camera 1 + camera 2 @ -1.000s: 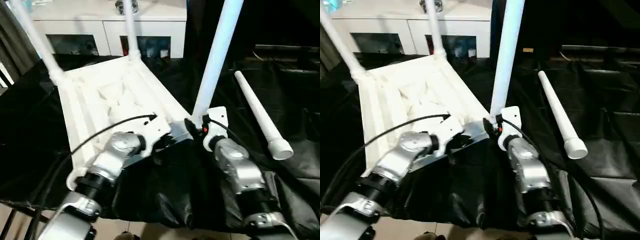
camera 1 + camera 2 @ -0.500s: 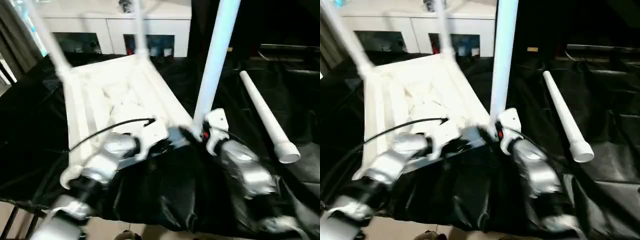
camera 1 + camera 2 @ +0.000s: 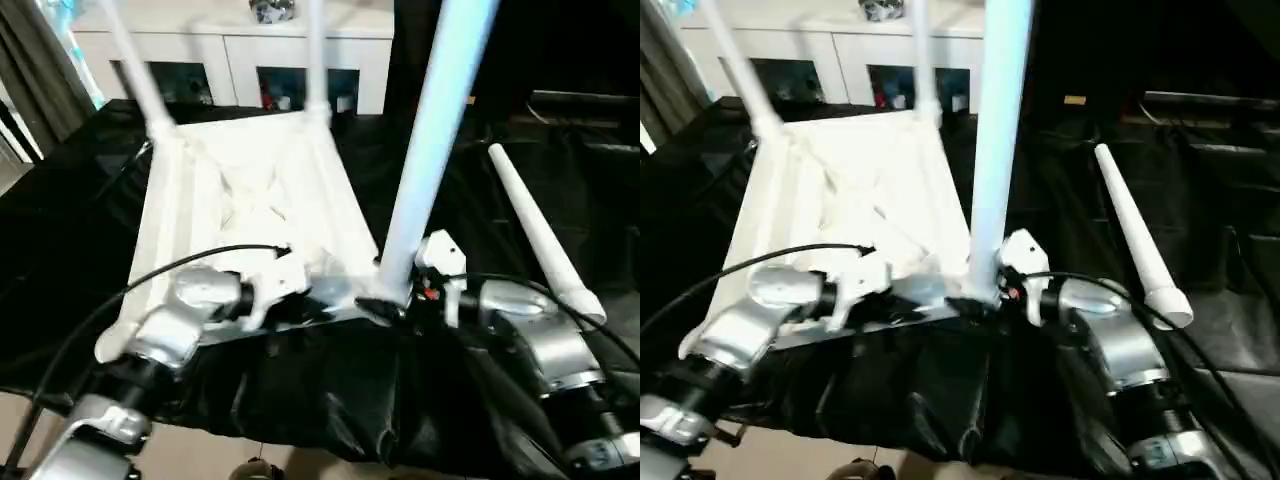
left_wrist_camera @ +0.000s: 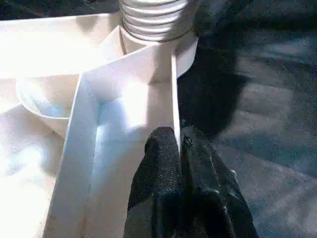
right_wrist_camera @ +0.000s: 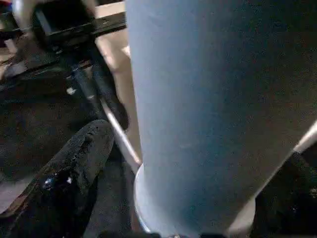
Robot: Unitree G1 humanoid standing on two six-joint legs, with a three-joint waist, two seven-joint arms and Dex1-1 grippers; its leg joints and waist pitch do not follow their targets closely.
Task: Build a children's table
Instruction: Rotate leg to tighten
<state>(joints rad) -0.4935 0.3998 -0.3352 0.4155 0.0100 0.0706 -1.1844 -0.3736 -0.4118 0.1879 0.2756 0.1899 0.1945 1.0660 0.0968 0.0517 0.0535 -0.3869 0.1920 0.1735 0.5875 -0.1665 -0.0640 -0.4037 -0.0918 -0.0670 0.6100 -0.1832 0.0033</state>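
From the head camera, you have the tabletop (image 3: 250, 215) lying underside up on the black-draped counter (image 3: 60, 240), three legs standing in its sockets. The near right leg (image 3: 430, 150) rises straight up, its base just beside your right hand (image 3: 385, 305), whose fingers stand wide apart around it. The loose leg (image 3: 540, 235) lies well to the right, its long axis running away from you, so your right arm is nearer. In the left wrist view, your left hand (image 4: 179, 158) is clamped together on the tabletop's thin rim wall below a threaded socket (image 4: 153, 22). In the right wrist view, the upright leg (image 5: 213, 114) stands between the spread fingers (image 5: 74, 163), unclamped.
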